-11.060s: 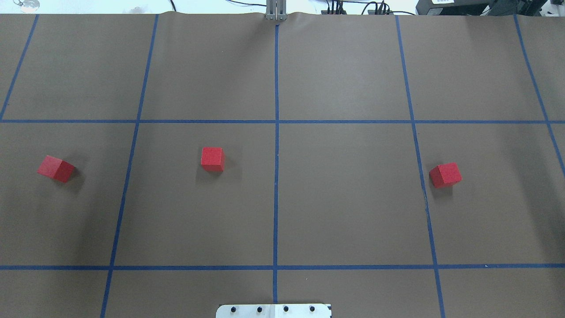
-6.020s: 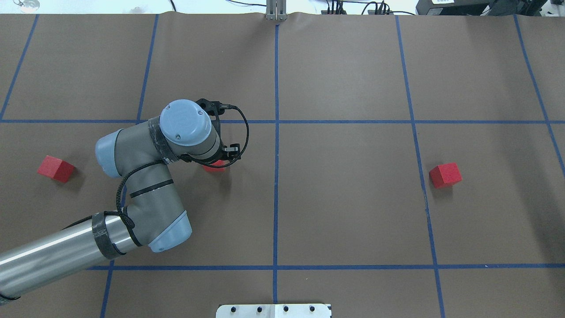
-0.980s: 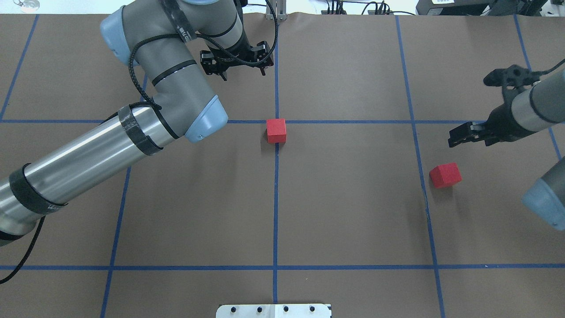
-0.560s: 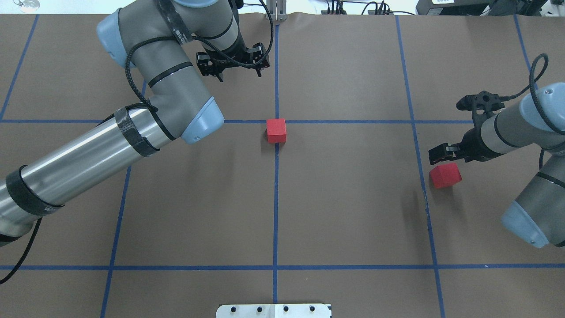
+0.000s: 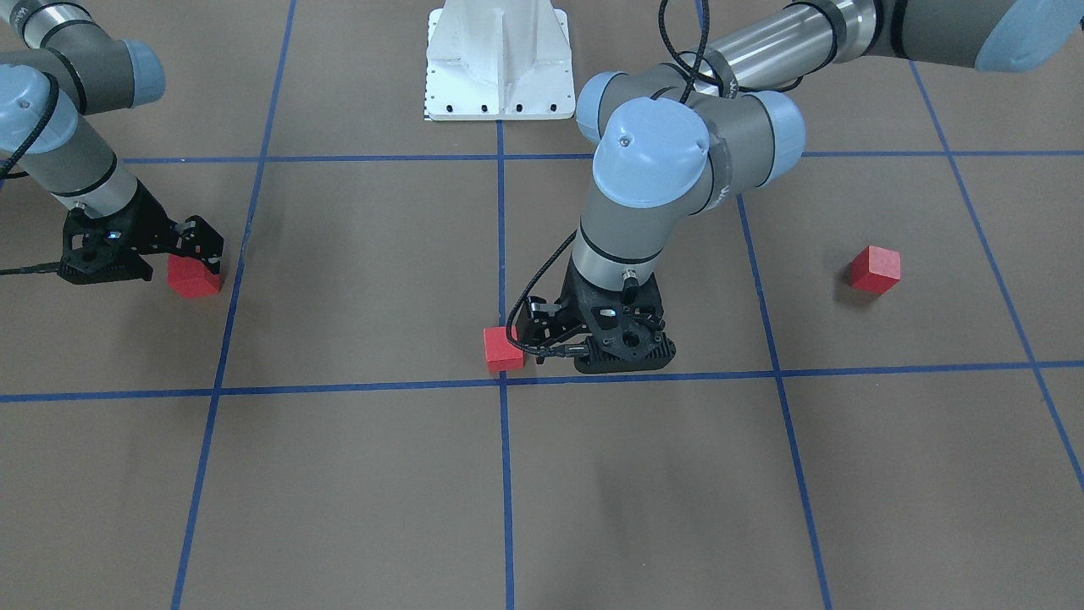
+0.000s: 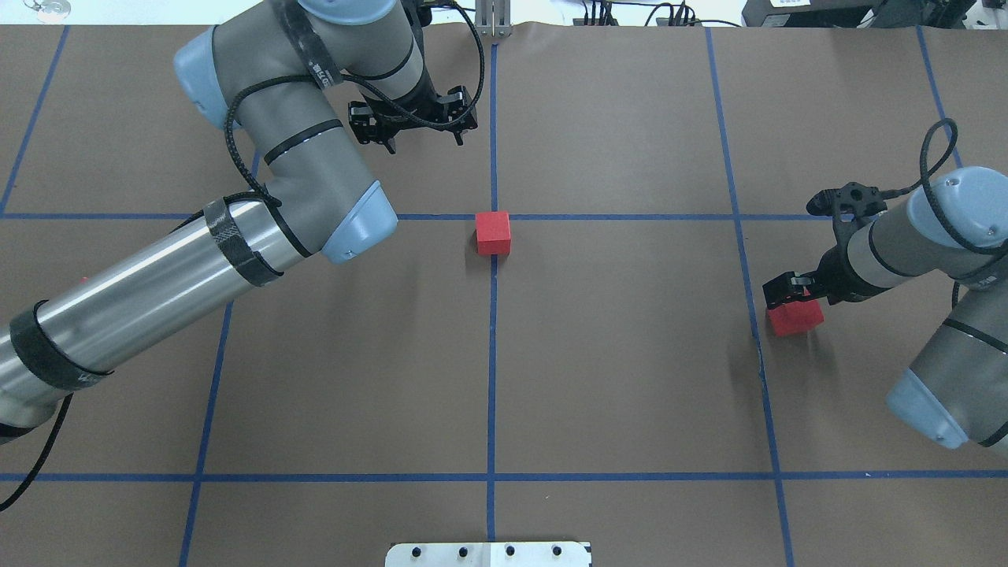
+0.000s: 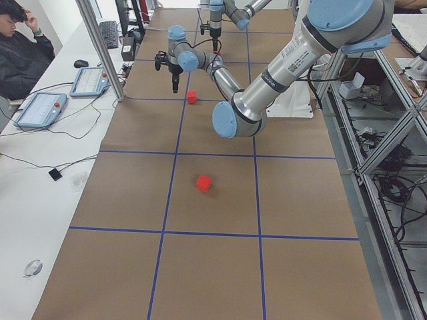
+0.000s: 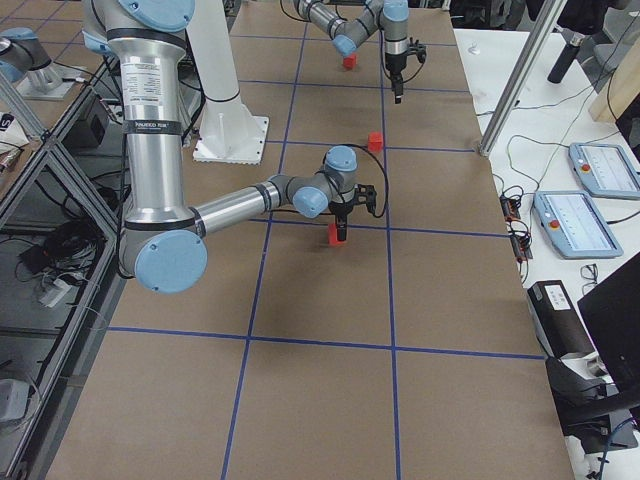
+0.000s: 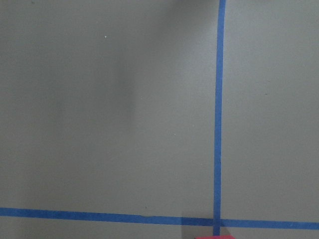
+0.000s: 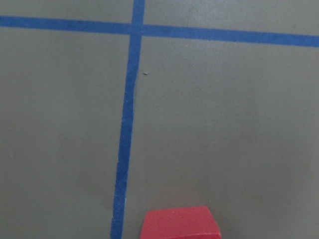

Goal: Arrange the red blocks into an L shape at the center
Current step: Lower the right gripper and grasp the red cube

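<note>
My right claw [image 6: 790, 295] is spread over a small matte red cube [image 6: 797, 316] at 4 o'clock of the blue-tape centre cross [image 5: 502, 383] on the brown counter [image 6: 630, 354], lined up to clench. Third cube [image 5: 876, 269] sits at 8. Second cube [image 6: 493, 233] is on the cross, likely the L's corner. Left claw [image 6: 425, 142], around 10, is released and empty, clear of it.
</note>
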`<state>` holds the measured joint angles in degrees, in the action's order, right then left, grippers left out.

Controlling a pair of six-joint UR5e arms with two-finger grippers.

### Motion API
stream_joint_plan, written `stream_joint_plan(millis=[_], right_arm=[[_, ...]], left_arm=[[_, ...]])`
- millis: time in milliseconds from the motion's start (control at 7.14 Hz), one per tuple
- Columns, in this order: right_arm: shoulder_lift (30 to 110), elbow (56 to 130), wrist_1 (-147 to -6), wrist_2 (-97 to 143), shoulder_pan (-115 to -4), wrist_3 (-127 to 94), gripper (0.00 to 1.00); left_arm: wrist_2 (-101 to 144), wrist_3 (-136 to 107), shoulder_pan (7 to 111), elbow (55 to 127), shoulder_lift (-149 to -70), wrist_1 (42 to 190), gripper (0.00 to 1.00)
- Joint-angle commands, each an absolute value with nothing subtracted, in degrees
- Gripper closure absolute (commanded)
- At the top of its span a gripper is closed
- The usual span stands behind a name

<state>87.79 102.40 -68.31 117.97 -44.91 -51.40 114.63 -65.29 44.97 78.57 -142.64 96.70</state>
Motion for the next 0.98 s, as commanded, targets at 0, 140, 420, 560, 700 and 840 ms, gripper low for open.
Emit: stream_joint_plan(millis=[0,140,420,560,700,840], right_arm=[[87.7,101.3,-68.3,118.1,-43.9,-51.2,0.01],[87.6,101.3,-68.3,118.4,-43.9,-51.2,0.36],[88.0,101.9,-68.1,118.1,-43.8,-51.0,1.00],[88.0,102.6,-68.1,117.8,-43.7,-50.5,1.00],[88.2,105.9,-68.3,118.5,-43.9,-50.4,1.00],[87.7,107.5,-68.9,119.3,-44.2,-50.5,1.00]], left_arm=[[114.7,-65.3,44.9,78.5,-142.5,96.8,0.00],[114.7,-65.3,44.9,78.4,-142.5,96.9,0.00],[114.7,-65.6,44.8,78.3,-142.5,96.9,0.00],[114.7,-65.6,44.8,78.3,-142.5,96.9,0.00],[114.7,-65.6,44.8,78.3,-142.5,96.9,0.00],[114.7,-65.4,44.8,78.3,-142.5,96.9,0.00]])
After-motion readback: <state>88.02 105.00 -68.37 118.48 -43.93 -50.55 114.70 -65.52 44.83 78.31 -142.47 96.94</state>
